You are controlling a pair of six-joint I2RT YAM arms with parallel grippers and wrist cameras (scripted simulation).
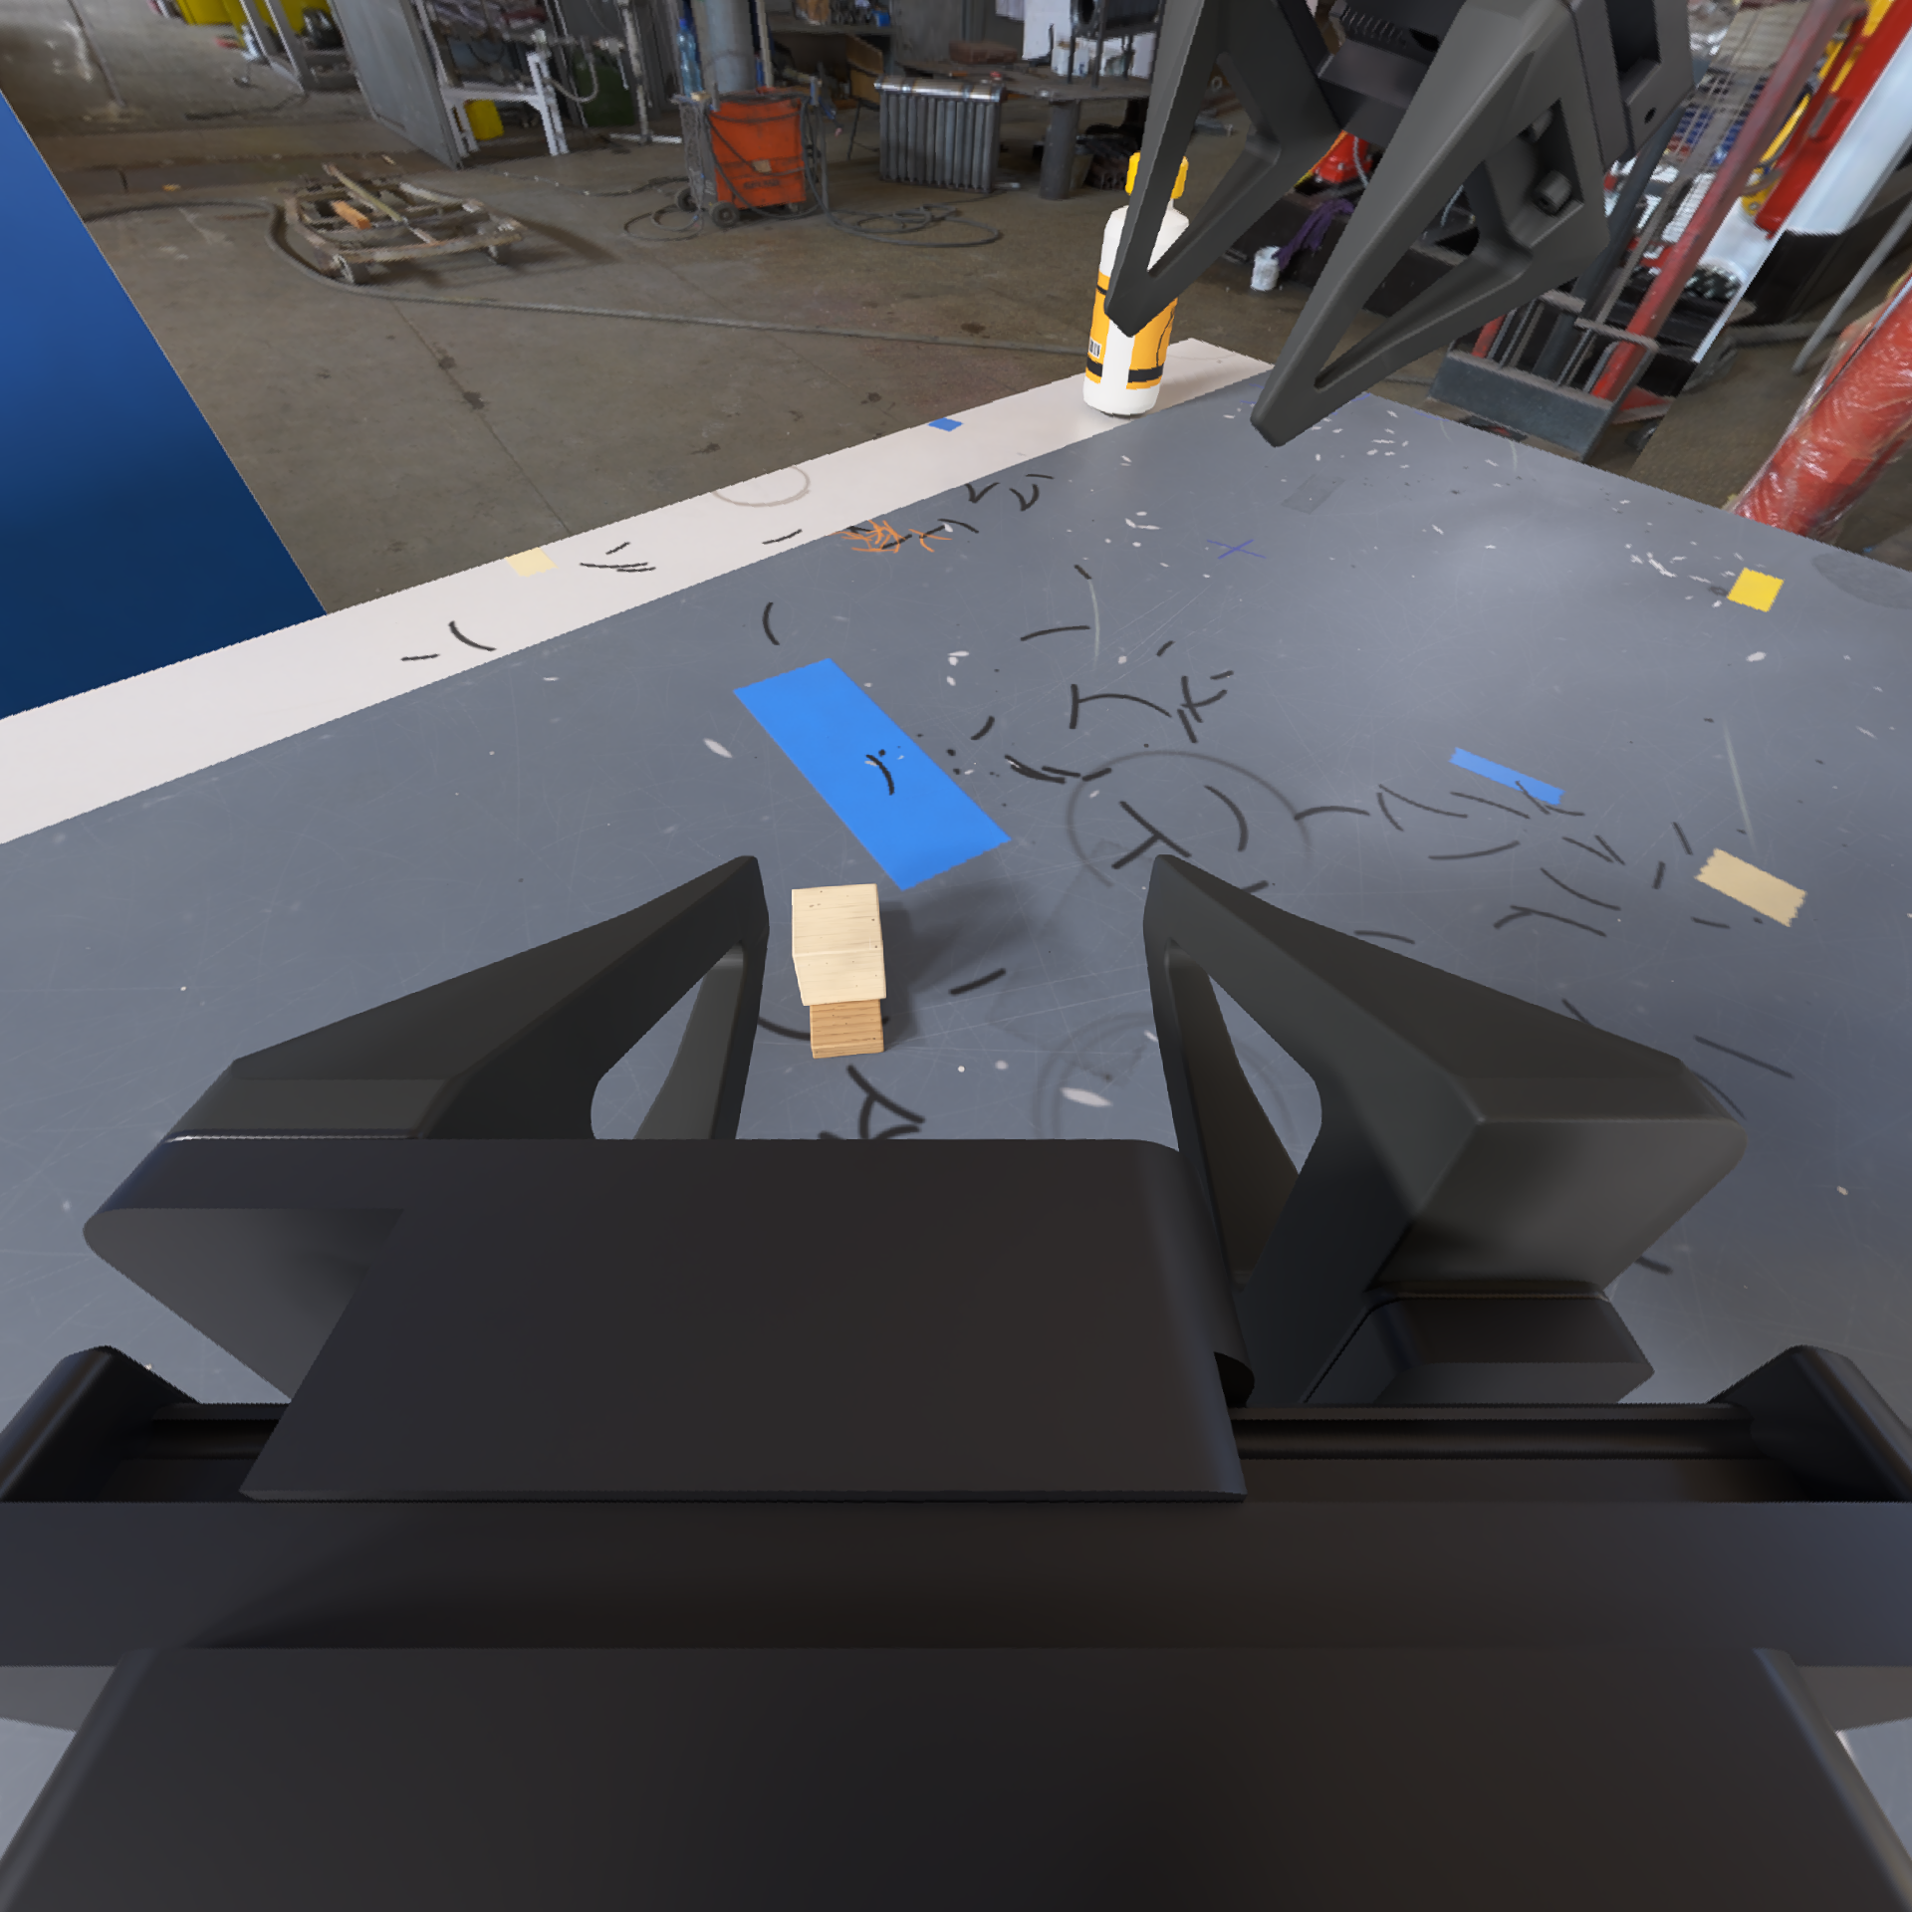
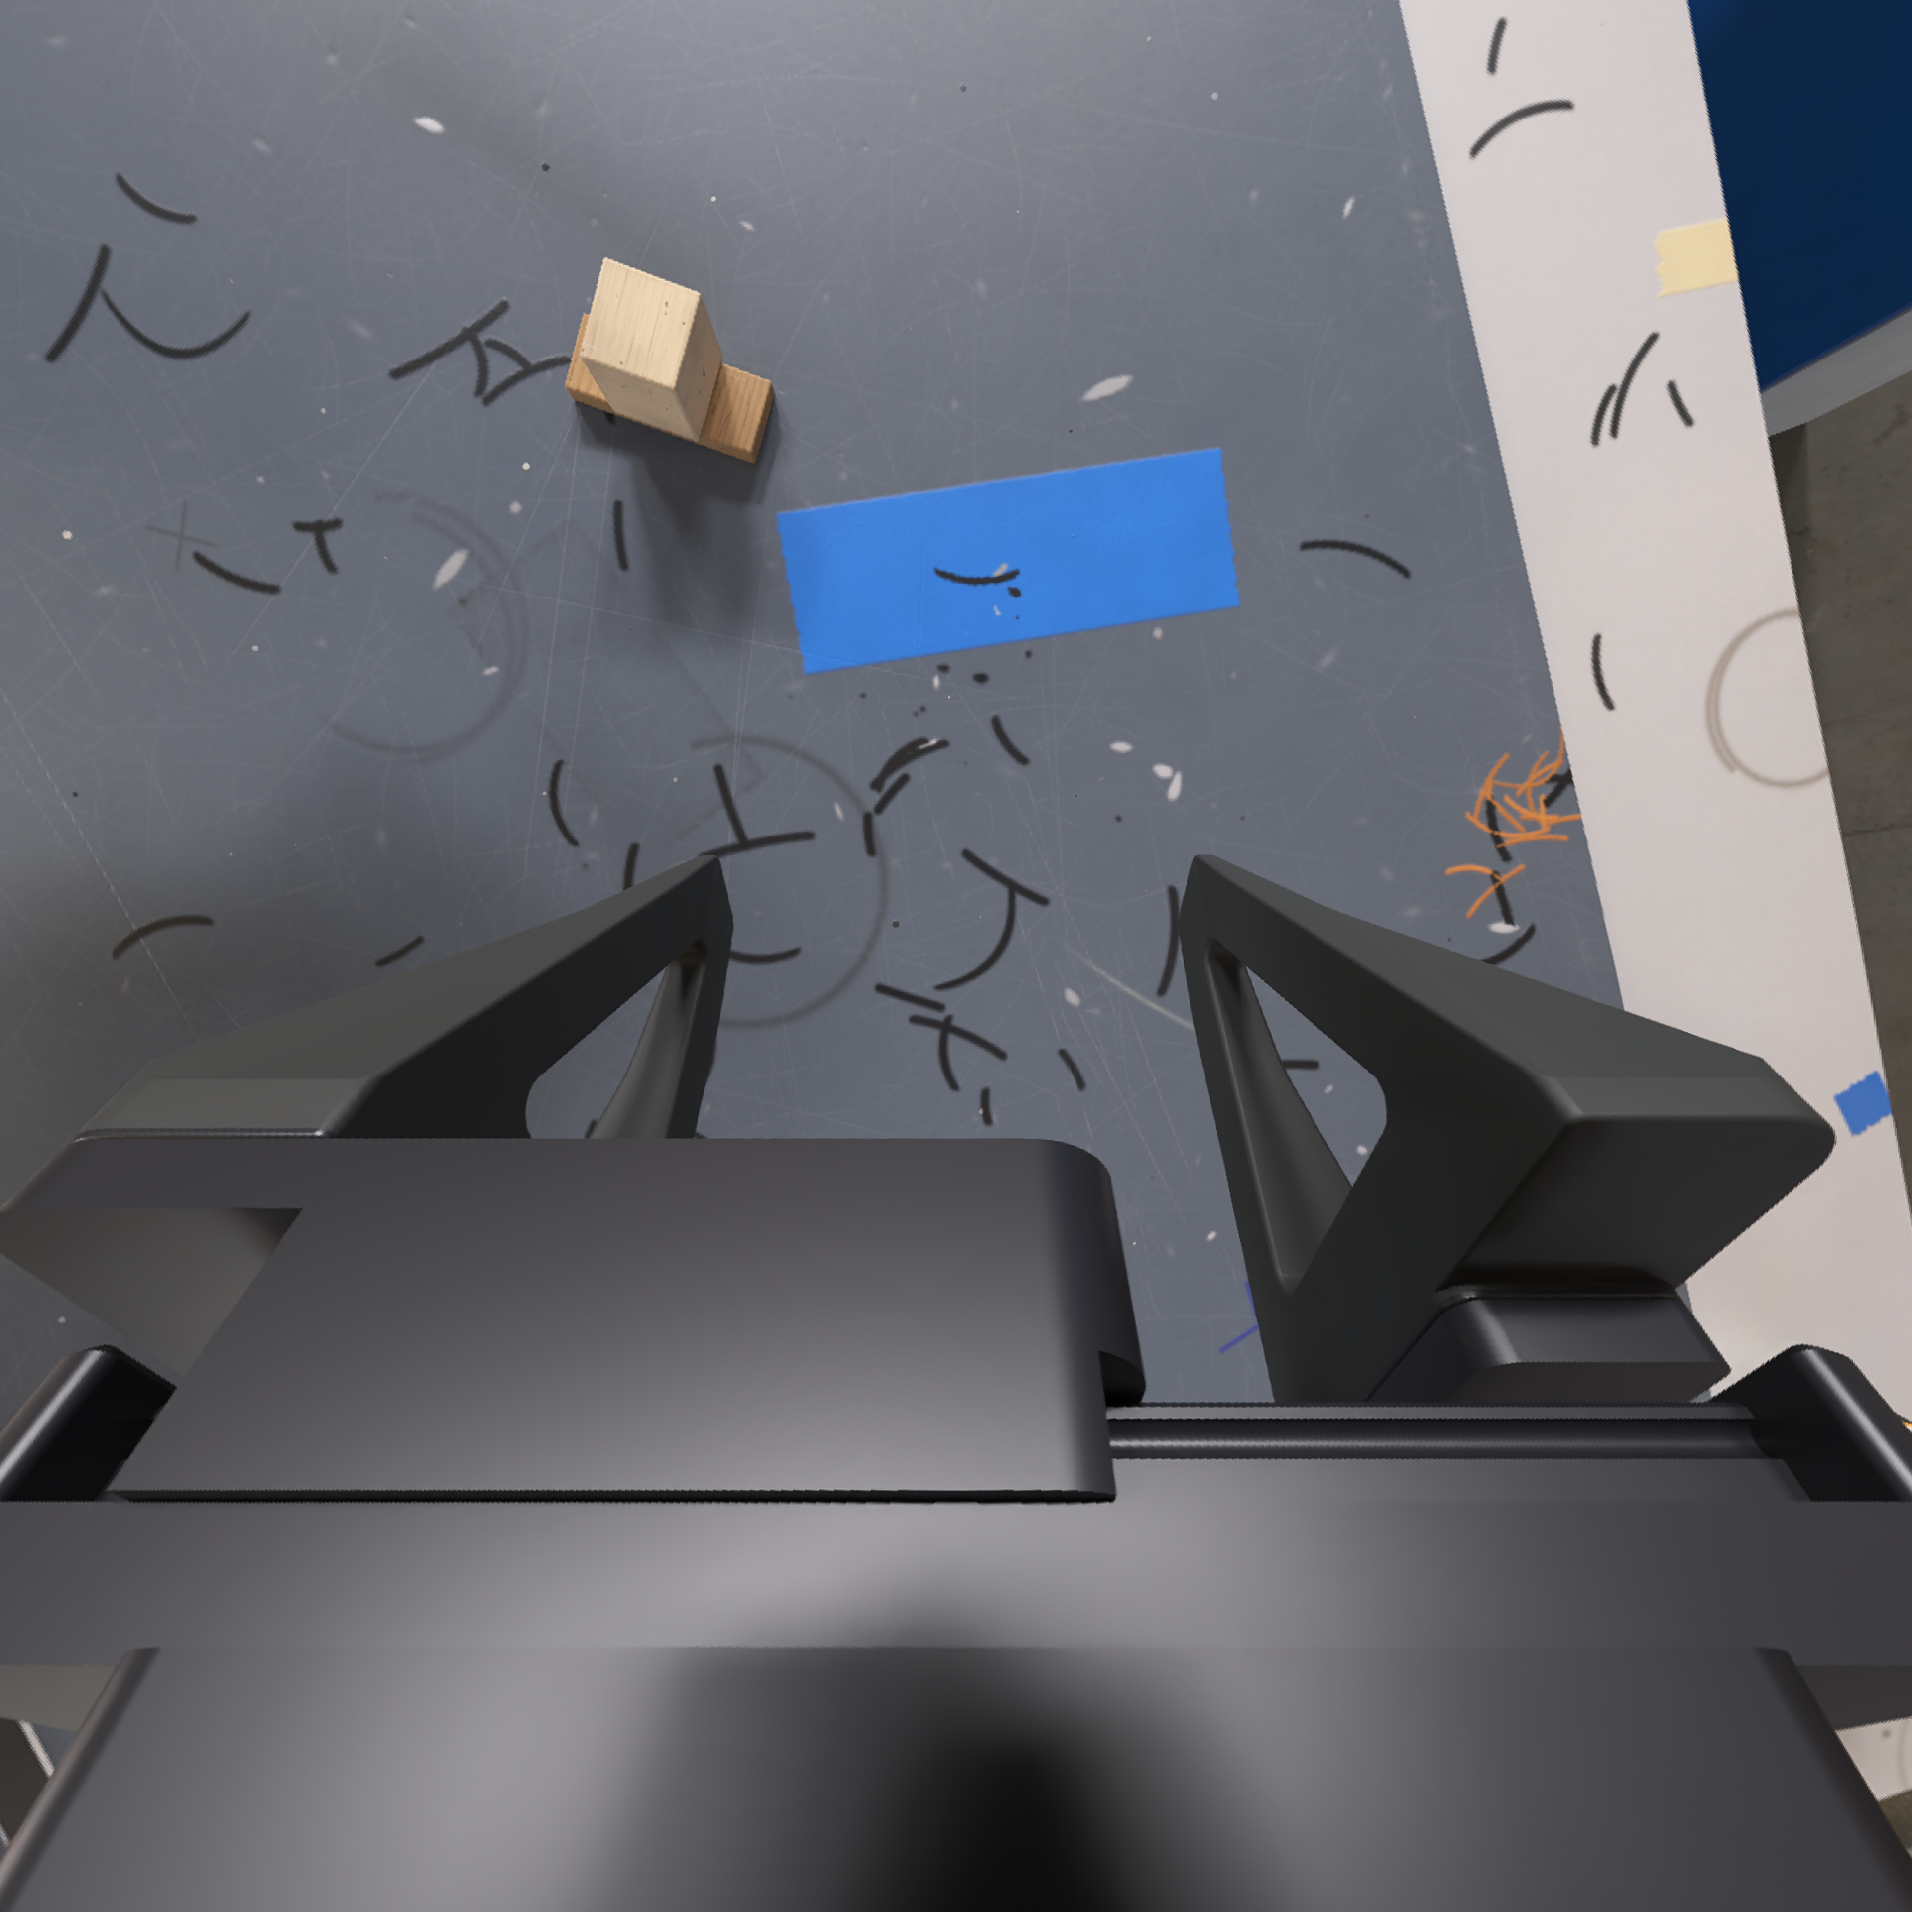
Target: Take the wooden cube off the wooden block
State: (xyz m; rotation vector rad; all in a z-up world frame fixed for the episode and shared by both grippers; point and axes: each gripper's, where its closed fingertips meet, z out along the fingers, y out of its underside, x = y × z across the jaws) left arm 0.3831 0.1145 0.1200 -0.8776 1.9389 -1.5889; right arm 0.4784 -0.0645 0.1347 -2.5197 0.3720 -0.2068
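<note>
A pale wooden cube [image 1: 838, 944] sits on a flatter, darker wooden block [image 1: 846, 1028] on the grey table. In the left wrist view the stack stands just past my left gripper [image 1: 952, 879], close to the left fingertip. That gripper is open and empty. The right wrist view shows the cube [image 2: 650, 347] on the block [image 2: 740, 414] at upper left, well ahead of my right gripper [image 2: 952, 879], which is open, empty and high above the table. The right gripper also shows in the left wrist view [image 1: 1200, 362] at upper right.
A blue tape rectangle [image 1: 869, 771] lies on the table just beyond the stack; it also shows in the right wrist view [image 2: 1009, 559]. A white and yellow bottle [image 1: 1133, 310] stands at the table's far edge. A white strip [image 1: 310, 662] borders the table. Small tape patches [image 1: 1749, 885] lie at right.
</note>
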